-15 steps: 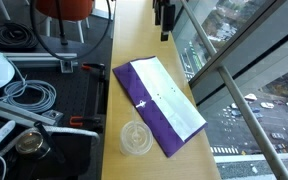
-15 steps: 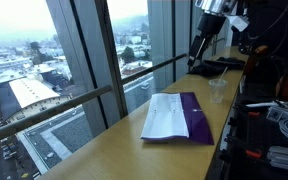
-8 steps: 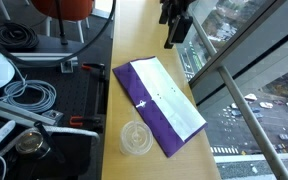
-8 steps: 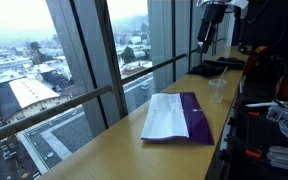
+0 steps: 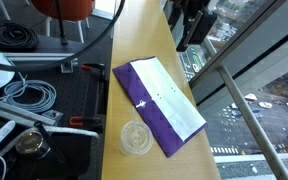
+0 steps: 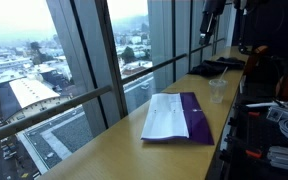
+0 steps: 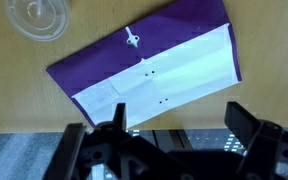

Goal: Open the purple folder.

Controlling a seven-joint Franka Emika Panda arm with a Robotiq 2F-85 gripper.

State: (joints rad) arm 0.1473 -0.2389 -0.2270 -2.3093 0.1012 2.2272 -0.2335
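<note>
The purple folder (image 5: 156,104) lies flat on the wooden table, with a sheet of white paper over its window-side half. It shows in both exterior views (image 6: 194,117) and in the wrist view (image 7: 144,50). The clear plastic cup (image 5: 136,137) stands just beside the folder's corner and also shows in the wrist view (image 7: 41,17). My gripper (image 5: 191,30) hangs well above the table near the window, away from the folder. In the wrist view its fingers (image 7: 159,125) are spread wide with nothing between them.
A window with a metal rail (image 5: 224,80) runs along the table's edge. Cables, a black mat and lab gear (image 5: 29,95) fill the other side. A dark flat object (image 6: 214,66) lies at the table's far end.
The gripper has risen and shifted toward the window, moving over the table's edge. The folder and cup have not moved.
</note>
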